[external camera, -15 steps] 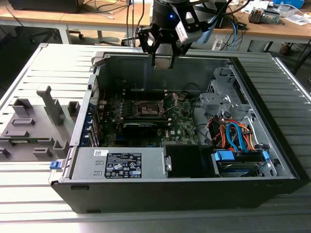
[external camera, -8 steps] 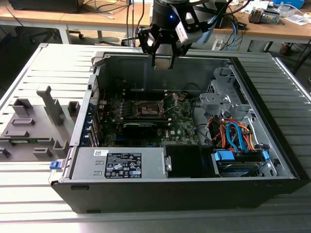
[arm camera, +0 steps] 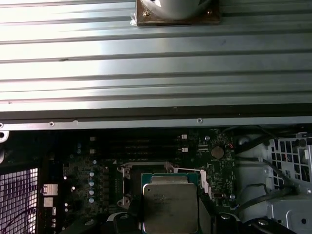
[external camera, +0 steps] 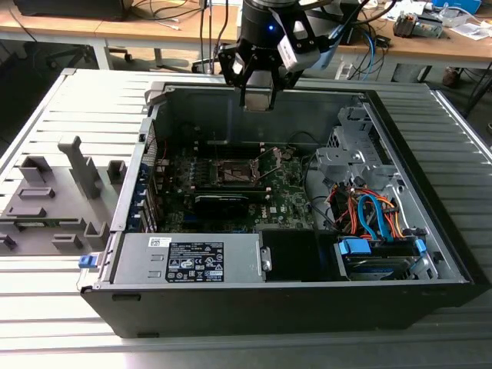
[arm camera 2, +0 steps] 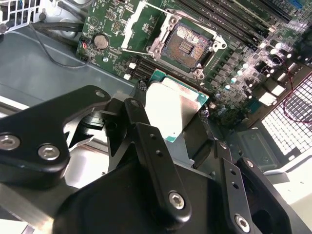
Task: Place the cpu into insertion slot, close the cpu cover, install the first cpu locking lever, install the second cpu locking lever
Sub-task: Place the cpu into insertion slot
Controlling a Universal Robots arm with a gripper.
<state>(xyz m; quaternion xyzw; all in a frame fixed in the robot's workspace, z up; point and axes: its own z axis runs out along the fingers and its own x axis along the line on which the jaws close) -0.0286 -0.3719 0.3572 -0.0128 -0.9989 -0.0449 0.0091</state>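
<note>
My gripper (external camera: pixel 257 94) hangs above the open computer case, near its back wall, shut on the cpu (external camera: pixel 257 101). In both wrist views the cpu (arm camera 2: pixel 173 112) (arm camera: pixel 169 204) is a pale silver square on a green base, held by its edges between the black fingers (arm camera 2: pixel 146 141). The insertion slot (arm camera 2: pixel 187 46) (external camera: pixel 231 173) lies open and bare on the motherboard below, its contact field exposed. The cpu cover (arm camera 2: pixel 139 24) stands swung up beside the slot, with thin wire levers (arm camera 2: pixel 139 50) raised near it. In the first wrist view the held cpu hides most of the slot (arm camera: pixel 127 171).
Inside the case are a grey power supply (external camera: pixel 192 257) at the front, a metal drive cage (external camera: pixel 350 157) and orange and blue cables (external camera: pixel 369 215) on the exterior view's right. Grey fixtures (external camera: pixel 54 196) stand on the ribbed table at the left. Case walls (external camera: pixel 254 108) surround the board.
</note>
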